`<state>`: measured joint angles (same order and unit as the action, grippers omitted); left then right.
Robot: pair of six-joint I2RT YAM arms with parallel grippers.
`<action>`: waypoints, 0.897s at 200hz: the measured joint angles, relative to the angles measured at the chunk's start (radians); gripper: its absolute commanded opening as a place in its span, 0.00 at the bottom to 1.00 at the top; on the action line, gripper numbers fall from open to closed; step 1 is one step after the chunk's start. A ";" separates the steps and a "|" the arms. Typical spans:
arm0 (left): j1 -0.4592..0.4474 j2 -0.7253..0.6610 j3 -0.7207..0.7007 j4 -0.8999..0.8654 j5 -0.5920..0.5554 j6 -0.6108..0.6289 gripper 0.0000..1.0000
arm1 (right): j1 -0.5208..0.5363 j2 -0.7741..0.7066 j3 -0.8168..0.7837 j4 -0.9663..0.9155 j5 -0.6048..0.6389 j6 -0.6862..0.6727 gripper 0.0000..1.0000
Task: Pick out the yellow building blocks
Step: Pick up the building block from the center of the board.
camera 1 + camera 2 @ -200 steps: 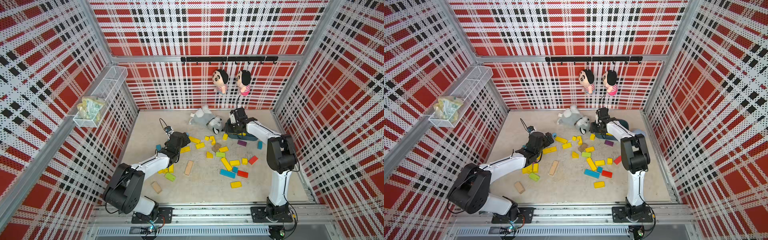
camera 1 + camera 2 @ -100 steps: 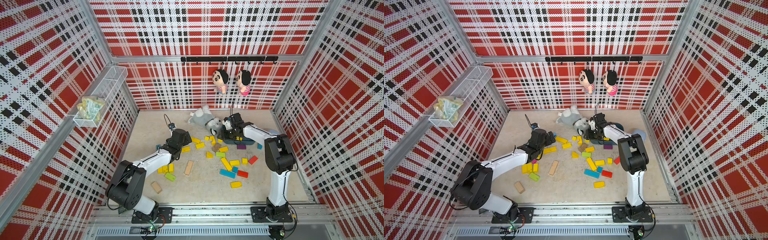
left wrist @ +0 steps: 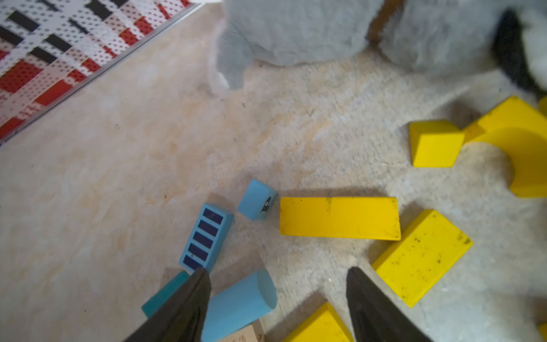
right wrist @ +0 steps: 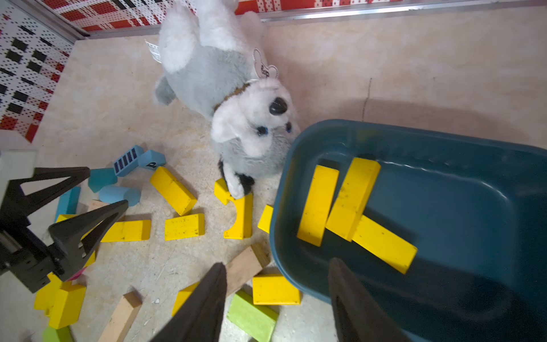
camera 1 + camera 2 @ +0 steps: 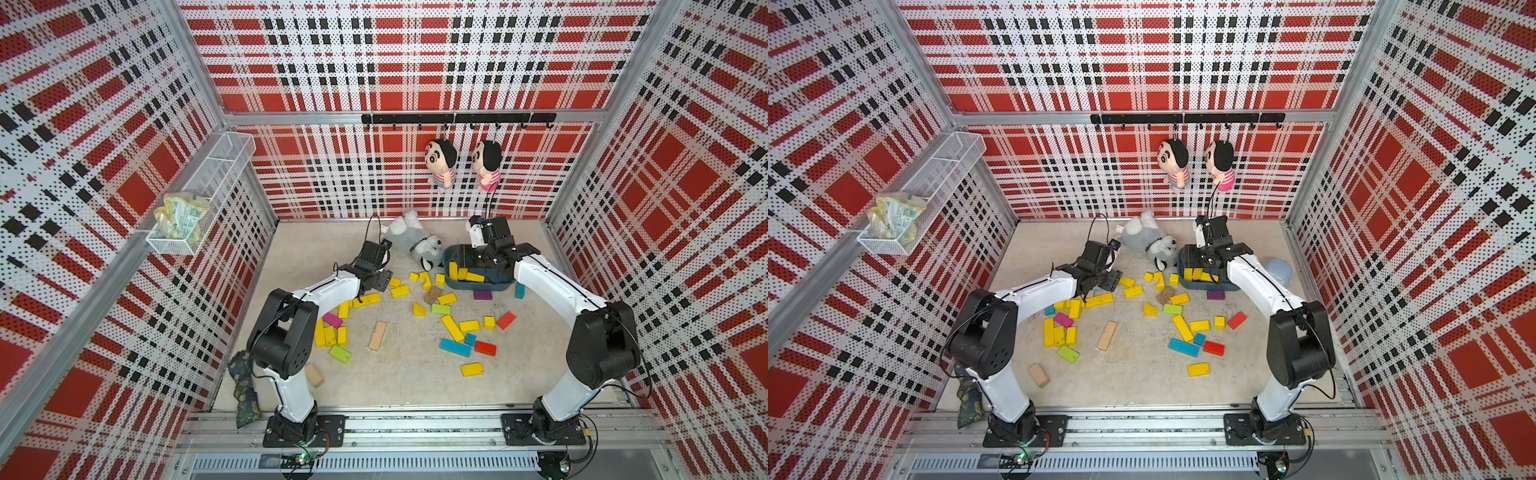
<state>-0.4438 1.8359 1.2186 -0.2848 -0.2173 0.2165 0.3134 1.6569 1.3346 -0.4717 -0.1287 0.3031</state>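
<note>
Reaching low, left arm [image 5: 328,289] hovers above yellow building blocks [image 3: 339,218].

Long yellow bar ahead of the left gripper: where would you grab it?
Pinch the long yellow bar mid-length, across its narrow width, coming straight down: it lies flat and both long sides look free, while a blue block and a yellow brick crowd its ends.

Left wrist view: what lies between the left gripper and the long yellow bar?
Only bare floor, from the left gripper to the long yellow bar, left wrist view.
</note>
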 measured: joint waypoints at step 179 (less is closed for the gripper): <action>0.000 -0.356 -0.414 -0.093 -0.164 -0.655 0.72 | -0.003 -0.079 -0.138 0.000 0.058 0.032 0.57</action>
<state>-0.4435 1.4796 0.8047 -0.3782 -0.3817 -0.4389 0.3107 1.5780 1.1965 -0.4721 -0.0711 0.3351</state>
